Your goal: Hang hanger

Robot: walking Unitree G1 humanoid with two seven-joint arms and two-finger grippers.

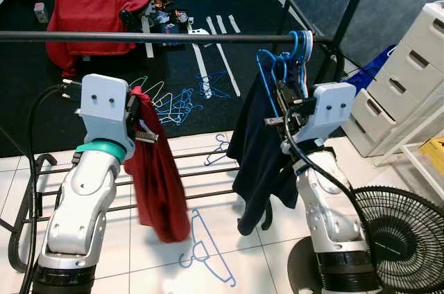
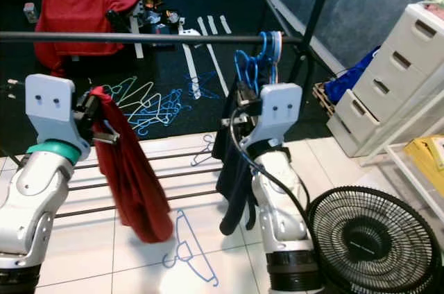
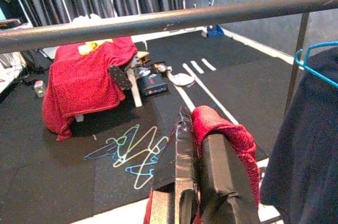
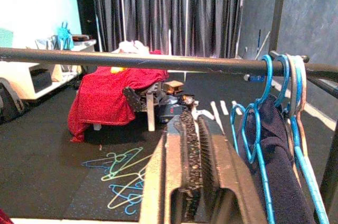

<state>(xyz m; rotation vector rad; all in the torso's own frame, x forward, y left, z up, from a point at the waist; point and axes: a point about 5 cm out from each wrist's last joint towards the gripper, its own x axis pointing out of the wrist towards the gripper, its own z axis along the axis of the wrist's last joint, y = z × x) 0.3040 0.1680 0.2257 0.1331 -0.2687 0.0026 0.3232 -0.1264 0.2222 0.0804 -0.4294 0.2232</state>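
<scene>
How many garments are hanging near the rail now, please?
2: a red garment gripped by the left gripper, below the rail; a dark navy garment on blue hangers beside the right gripper.

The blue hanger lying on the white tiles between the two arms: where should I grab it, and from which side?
Grip the blue hanger on a straight shoulder bar near its neck, coming straight down from above. It lies flat on the tiles, so only a top-down pinch across the thin wire would likely get under it. The left gripper is holding the red garment; the right gripper looks shut.
</scene>
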